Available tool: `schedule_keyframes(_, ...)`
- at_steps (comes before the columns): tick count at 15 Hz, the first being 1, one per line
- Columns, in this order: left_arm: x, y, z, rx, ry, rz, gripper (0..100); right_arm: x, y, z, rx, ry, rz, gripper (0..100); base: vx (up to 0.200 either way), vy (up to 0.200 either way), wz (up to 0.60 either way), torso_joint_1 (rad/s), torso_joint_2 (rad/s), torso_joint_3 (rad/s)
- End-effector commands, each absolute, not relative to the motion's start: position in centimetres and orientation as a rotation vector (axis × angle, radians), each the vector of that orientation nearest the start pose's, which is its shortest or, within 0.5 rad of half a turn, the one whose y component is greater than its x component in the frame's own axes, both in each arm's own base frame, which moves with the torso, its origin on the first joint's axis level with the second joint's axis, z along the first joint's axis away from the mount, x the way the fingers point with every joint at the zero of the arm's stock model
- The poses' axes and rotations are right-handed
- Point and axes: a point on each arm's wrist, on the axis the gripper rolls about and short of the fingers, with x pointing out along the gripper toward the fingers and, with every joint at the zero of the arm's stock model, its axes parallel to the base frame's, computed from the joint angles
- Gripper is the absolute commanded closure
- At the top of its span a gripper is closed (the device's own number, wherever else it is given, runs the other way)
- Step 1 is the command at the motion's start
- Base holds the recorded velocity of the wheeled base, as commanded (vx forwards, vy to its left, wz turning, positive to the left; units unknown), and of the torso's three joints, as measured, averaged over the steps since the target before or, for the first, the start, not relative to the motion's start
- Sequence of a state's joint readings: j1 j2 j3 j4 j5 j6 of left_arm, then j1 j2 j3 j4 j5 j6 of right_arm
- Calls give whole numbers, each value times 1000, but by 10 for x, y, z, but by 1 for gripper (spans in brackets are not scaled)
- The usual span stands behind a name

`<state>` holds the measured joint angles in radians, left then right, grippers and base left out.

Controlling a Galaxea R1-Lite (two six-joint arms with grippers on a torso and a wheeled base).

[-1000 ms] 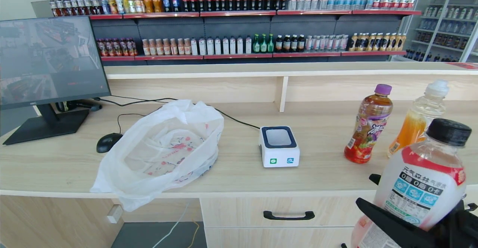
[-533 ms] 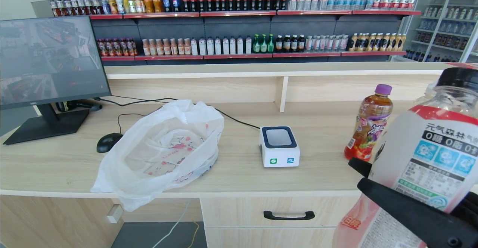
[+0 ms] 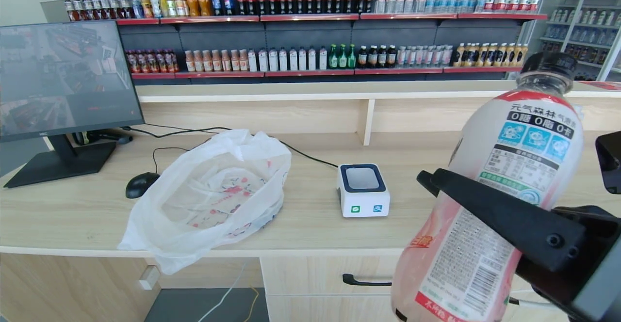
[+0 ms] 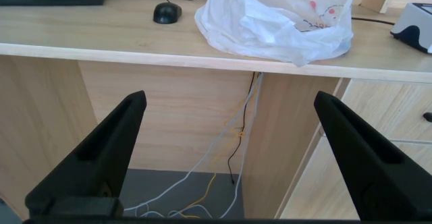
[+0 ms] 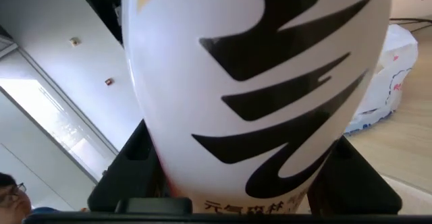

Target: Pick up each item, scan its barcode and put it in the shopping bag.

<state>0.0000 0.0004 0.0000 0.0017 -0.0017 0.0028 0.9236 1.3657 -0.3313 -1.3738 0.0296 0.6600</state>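
Pink bottle (image 3: 529,137), black-capped, tilts in the air, clamped between the right gripper's (image 3: 490,201) fingers, to the right of the white scanner (image 3: 362,189) on the wooden counter (image 3: 310,230). A white bag (image 3: 208,196) lies left of the scanner. The left gripper (image 4: 229,102), fingers spread wide and holding nothing, hangs below the counter's edge.

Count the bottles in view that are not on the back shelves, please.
1. The bottle is gripped, tilted, by the right gripper, near the camera. It blocks the right part of the counter, so others may be hidden there.
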Motion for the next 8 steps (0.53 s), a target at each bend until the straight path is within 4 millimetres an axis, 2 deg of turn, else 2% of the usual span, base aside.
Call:
schedule_keyframes(1, -23, 0, 75, 3, 2, -2, 0, 125, 166, 208, 779, 13, 1024, 100, 0, 0, 0, 0, 0, 0)
schedule_keyframes(4, -23, 0, 75, 3, 2, -2, 0, 131, 174, 199, 851, 35, 1033, 100, 0, 0, 0, 0, 0, 0)
schedule_keyframes(8, -23, 0, 75, 3, 2, -2, 0, 131, 180, 207, 872, 14, 1061, 100, 0, 0, 0, 0, 0, 0)
